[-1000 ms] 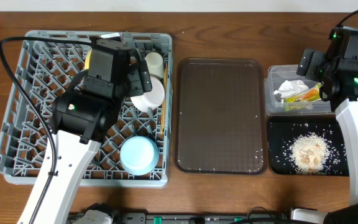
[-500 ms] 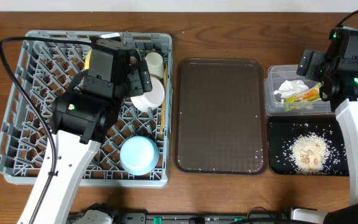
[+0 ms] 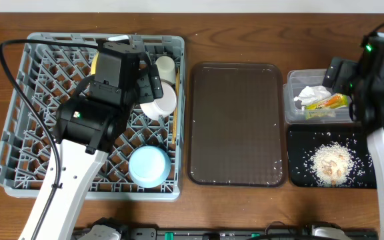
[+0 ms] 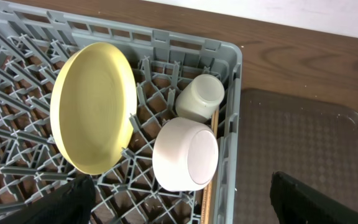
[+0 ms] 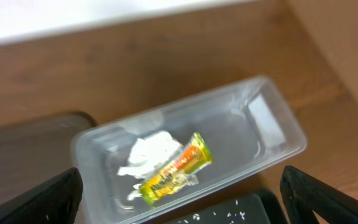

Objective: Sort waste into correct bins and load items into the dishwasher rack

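Left pincer [image 4: 185,208] and right pincer [image 5: 185,199] gape wide; yellow plate [image 4: 92,106] leans on edge.

Dishwasher rack [image 3: 20,181] left, serving tray [image 3: 237,123] middle, two bins right.
In the rack's far part the plate [image 4: 92,106] stands tilted, two cups [image 4: 185,154] just right of it, chopsticks [image 3: 175,123] along the right wall, bowl [image 3: 149,165] toward the front. The tub [image 3: 291,101], holding tissue [image 3: 310,95] and wrapper [image 3: 329,102], sits behind the shallow tray [image 3: 297,141] bearing crumbs [image 3: 330,163].

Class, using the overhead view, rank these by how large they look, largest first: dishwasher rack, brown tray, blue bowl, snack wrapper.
1. dishwasher rack
2. brown tray
3. blue bowl
4. snack wrapper
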{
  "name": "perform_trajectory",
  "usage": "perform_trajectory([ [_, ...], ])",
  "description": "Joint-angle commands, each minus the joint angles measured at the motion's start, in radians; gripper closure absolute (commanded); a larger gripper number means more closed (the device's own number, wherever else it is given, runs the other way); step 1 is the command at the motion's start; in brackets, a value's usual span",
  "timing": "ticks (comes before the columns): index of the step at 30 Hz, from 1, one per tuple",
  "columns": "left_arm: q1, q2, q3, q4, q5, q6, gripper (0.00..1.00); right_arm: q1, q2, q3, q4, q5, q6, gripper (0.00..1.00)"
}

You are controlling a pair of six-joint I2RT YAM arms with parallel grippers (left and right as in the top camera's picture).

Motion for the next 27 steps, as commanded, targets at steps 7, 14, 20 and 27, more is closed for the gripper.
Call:
perform_trajectory([
  [7,0.003,0.003,0.002,-0.003,0.009,-0.013,0.09,0.167,-0.458,0.008,-0.010,0.051,-0.060,0.01],
  [14,0.003,0.003,0.002,-0.003,0.009,-0.013,0.09,0.231,-0.745,0.008,-0.094,0.001,-0.067,0.01],
  [20,0.003,0.003,0.002,-0.003,0.009,-0.013,0.09,0.224,-0.949,-0.059,-0.136,-0.025,-0.067,0.01],
  [27,0.003,0.003,0.002,-0.003,0.009,-0.013,0.09,0.176,-1.164,-0.345,-0.016,-0.082,-0.067,0.01],
])
